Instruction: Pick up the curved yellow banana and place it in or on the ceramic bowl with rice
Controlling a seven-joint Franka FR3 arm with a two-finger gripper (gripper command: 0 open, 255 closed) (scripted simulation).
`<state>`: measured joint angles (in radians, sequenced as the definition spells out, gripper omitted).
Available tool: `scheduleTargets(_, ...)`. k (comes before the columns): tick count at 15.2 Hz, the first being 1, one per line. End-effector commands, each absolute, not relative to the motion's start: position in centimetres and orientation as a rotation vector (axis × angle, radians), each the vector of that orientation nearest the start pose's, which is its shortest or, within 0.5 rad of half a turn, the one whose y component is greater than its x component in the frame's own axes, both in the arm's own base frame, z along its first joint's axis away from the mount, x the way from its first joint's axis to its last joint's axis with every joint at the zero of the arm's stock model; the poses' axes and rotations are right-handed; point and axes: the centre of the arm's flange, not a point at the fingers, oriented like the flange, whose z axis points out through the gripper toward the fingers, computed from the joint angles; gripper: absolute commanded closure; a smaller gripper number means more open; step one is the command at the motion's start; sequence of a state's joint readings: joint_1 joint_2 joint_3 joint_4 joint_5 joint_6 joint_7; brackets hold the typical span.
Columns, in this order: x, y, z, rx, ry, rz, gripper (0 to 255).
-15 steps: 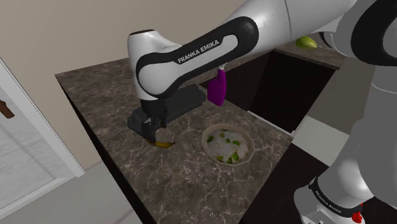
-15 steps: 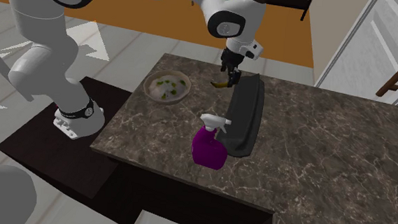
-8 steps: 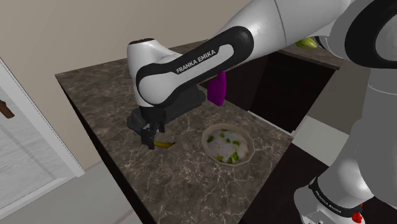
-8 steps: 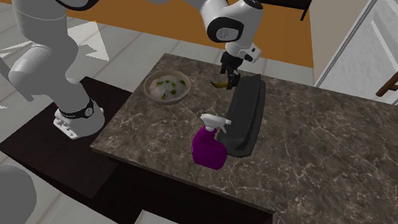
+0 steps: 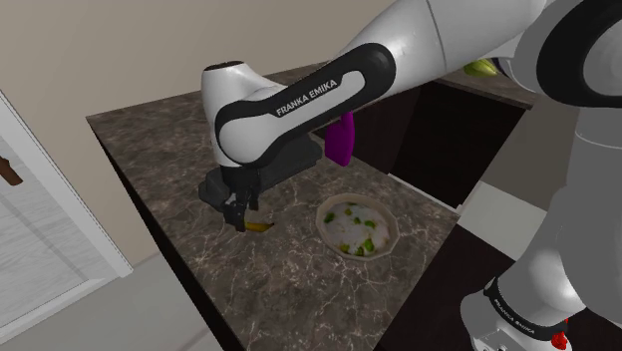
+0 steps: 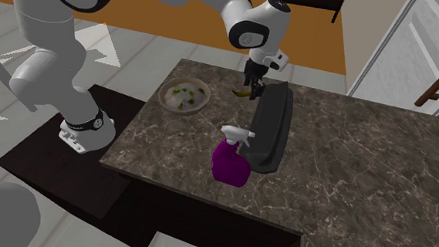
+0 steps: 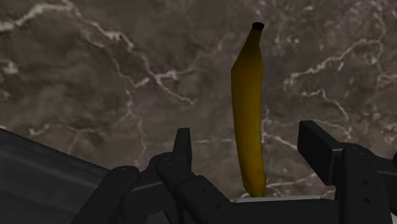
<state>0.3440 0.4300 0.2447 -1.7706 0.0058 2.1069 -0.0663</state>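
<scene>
Black fingers (image 7: pixel 184 147) wide apart, gripping nothing; long curved yellow banana (image 7: pixel 247 108) lies between them (gap on each side) on dark marbled table (image 7: pixel 95 76).

The tool (image 7: pixel 248 141) hides the banana (image 7: pixel 247 95) (its near end).

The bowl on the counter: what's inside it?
The bowl holds white rice with green bits scattered on top. The rice covers the bowl's bottom, so nothing beneath it can be seen.

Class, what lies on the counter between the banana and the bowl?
Only bare counter separates the banana and the bowl, as the shoulder view shows.
</scene>
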Motion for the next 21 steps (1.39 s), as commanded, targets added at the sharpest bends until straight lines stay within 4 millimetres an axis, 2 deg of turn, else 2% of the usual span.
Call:
scheduleTargets(1, 53.9, 35.3, 30.4, -2.893, -0.963, 0.179, 255)
scheduleTargets(6, 54.4, 35.2, 30.5, -2.893, -0.963, 0.179, 255)
scheduleTargets(7, 53.6, 34.9, 30.8, -2.893, -0.962, 0.179, 255)
scheduleTargets(13, 53.6, 34.9, 33.9, -2.893, -0.962, 0.179, 255)
scheduleTargets(14, 53.6, 34.9, 33.5, -2.893, -0.962, 0.178, 255)
scheduleTargets(15, 53.6, 34.9, 33.5, -2.893, -0.962, 0.178, 0)
scheduleTargets(18, 50.7, 32.9, 34.4, -2.934, -0.912, 0.142, 0)
scheduleTargets(21, 50.6, 33.0, 32.8, -2.934, -0.912, 0.142, 0)
